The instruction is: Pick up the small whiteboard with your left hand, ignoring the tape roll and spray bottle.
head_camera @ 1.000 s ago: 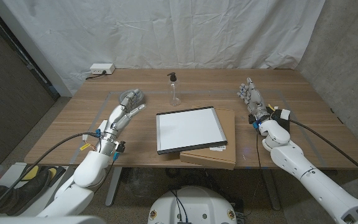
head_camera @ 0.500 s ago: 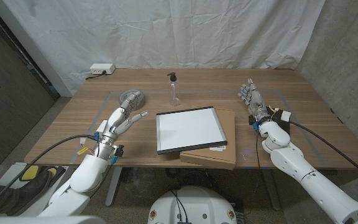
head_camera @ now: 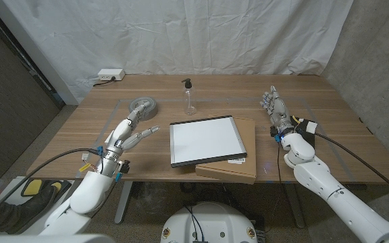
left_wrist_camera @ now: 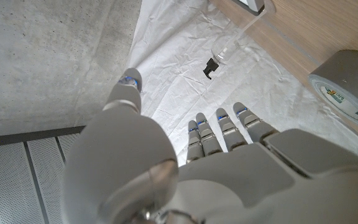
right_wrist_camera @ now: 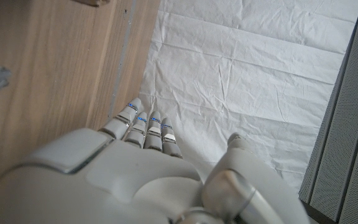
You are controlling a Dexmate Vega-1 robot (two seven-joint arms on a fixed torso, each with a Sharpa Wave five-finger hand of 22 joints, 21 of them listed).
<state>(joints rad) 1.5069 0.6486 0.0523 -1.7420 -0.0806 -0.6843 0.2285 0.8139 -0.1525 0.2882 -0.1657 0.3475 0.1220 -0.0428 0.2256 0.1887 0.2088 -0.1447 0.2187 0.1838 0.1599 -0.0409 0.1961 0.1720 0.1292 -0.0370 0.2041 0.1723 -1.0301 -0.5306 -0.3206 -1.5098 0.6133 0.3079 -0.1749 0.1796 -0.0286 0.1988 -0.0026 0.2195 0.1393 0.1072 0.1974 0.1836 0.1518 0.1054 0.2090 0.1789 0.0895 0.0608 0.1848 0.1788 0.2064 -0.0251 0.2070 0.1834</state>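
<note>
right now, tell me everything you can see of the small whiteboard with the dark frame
The small whiteboard with the dark frame is a rectangular panel with a blank white face and a thin black border. It lies face up near the table's front edge, slightly turned, resting on flat brown cardboard boxes that stick out beneath it on the right and front. Neither hand touches it; the left hand hovers open beside it.

Head view: even, diffuse light from overhead, moderately bright; soft short shadows. Whiteboard [head_camera: 206, 140] reads near-white, mild glare, no hard hotspot. Focus sharp centrally; slight bending at edges. Left wrist view: left hand [left_wrist_camera: 216, 168] close and soft-focused, spray bottle [left_wrist_camera: 224, 52] beyond its fingertips slightly blurred. Right wrist view: right hand [right_wrist_camera: 142, 180] similarly soft.
</note>
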